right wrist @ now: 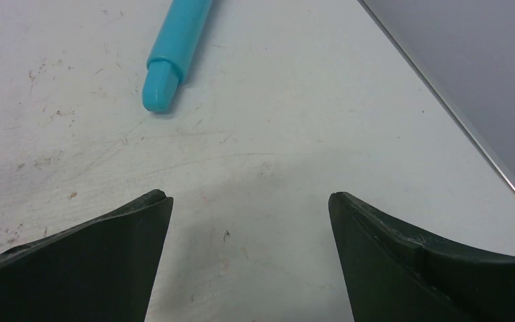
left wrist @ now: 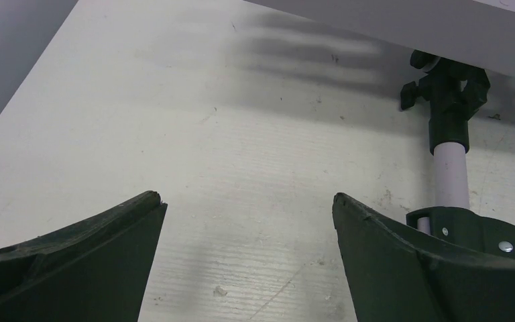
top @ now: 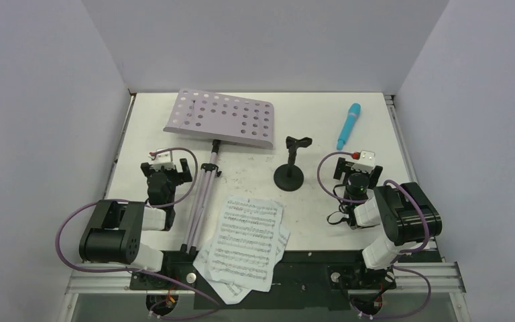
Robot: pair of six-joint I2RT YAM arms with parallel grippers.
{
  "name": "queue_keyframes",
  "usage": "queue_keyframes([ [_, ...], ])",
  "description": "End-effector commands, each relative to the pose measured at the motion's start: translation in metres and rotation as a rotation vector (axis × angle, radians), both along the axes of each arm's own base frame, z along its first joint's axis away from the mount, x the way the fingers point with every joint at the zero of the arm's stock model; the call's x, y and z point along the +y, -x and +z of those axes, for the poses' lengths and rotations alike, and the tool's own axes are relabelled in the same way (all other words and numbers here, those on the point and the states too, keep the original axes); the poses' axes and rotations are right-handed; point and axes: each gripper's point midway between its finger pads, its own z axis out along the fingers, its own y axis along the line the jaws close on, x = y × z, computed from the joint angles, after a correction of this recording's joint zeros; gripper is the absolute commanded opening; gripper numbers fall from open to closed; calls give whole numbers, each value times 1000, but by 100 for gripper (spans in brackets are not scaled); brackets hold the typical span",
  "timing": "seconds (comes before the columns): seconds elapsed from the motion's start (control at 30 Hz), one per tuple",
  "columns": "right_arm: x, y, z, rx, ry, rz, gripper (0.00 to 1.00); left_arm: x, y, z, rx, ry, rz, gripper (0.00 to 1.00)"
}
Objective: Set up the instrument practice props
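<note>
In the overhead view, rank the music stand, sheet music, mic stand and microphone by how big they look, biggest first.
1. Lilac music stand, lying flat.
2. Sheet music pages.
3. Mic stand and microphone: similar length, the stand upright, so unranked.

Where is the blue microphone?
In the top view, the toy microphone lies flat at the far right of the table, right of the mic stand and beyond the right gripper.

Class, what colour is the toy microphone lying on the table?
Turquoise blue microphone; clearest in the right wrist view.
</note>
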Motion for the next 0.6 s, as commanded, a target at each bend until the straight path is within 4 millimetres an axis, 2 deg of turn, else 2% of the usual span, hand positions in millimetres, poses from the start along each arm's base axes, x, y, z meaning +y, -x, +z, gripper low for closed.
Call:
queue_keyframes([
  [0.0, 1, -9, 17, -69, -15, 5, 90, -1, -11, 19, -64, 5, -10, 96],
  [0.43, 1, -9, 18, -71, -16, 10, 90, 1, -10, 23, -70, -2, 3, 96],
  [0.5, 5, -7, 29, -82, 9, 33, 90, 1, -9, 32, -43, -16, 17, 96],
  [0.57, 14, -10, 56, -66, -3, 50, 90, -9, -6, 55, 13, 8, 52, 96],
])
